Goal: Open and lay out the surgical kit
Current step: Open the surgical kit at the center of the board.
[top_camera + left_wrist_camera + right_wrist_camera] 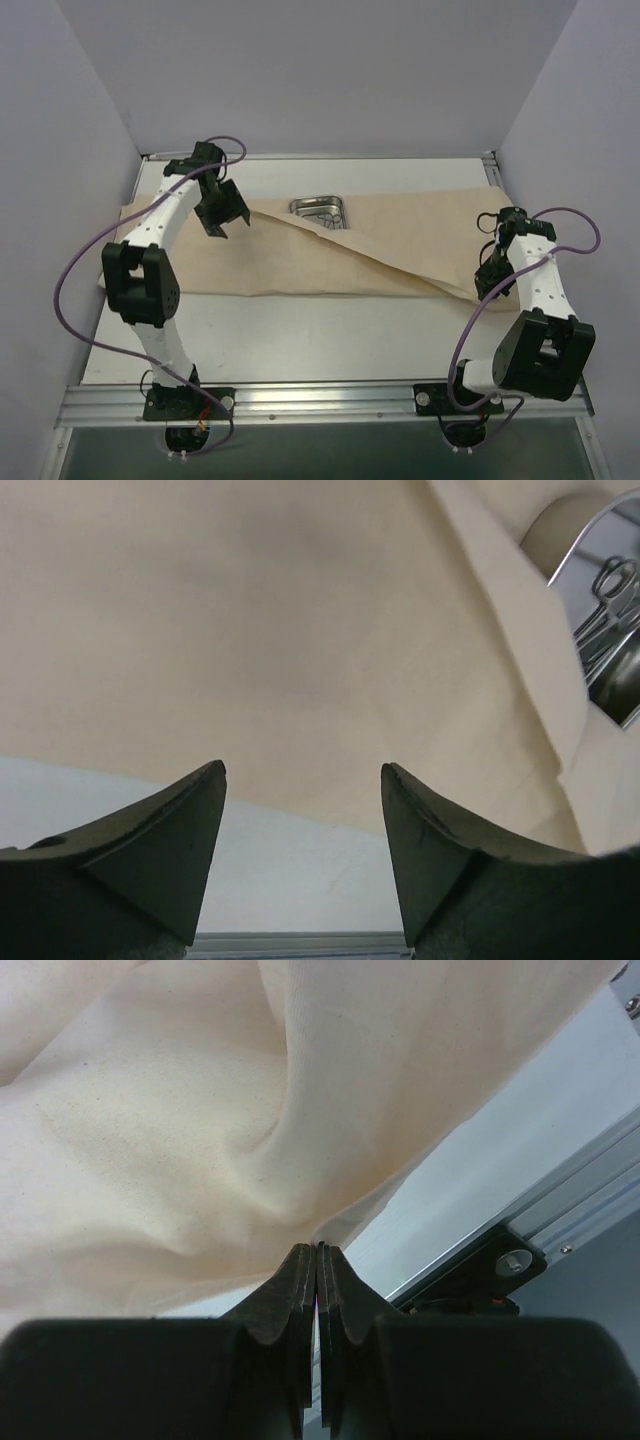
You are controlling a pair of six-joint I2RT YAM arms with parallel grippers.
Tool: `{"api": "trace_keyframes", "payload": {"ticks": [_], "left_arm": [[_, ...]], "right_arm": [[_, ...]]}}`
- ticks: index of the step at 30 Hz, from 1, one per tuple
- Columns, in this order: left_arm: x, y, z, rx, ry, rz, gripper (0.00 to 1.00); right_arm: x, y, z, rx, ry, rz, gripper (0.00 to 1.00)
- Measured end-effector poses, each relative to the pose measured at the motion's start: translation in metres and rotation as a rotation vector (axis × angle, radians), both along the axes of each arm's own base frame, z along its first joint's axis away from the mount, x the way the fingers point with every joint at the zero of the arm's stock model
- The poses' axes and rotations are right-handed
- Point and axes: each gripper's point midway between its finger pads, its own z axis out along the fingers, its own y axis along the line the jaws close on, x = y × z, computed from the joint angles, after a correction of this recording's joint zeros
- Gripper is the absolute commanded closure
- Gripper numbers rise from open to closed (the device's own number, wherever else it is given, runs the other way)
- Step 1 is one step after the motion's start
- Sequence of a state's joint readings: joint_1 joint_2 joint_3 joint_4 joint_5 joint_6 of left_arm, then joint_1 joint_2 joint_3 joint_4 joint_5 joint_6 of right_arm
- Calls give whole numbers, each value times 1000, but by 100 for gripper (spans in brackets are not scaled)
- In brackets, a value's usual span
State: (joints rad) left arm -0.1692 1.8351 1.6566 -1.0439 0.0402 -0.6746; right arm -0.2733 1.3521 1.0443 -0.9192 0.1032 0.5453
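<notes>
Now the beige cloth wrap (300, 262) lies rumpled, left tool (303, 770) wide, right tool (318, 1248) pinching its edge.

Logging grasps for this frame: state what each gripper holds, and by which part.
Right gripper: jaws shut on the near right edge of the cloth wrap. Left gripper: jaws open above the wrap, holding nothing.

White arms (163, 217) w/ black joints, purple cables (58, 287); left claw (303, 772), right claw (317, 1250) blk.
</notes>
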Motion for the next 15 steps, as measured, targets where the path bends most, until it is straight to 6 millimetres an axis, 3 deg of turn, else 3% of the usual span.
{"api": "trace_keyframes", "payload": {"ticks": [6, 15], "left_arm": [[72, -15, -14, -24, -40, -12, 23], [110, -36, -66, -101, 34, 13, 23]], "right_arm": [[5, 2, 2, 13, -24, 25, 100], [15, 3, 8, 21, -70, 44, 100]]}}
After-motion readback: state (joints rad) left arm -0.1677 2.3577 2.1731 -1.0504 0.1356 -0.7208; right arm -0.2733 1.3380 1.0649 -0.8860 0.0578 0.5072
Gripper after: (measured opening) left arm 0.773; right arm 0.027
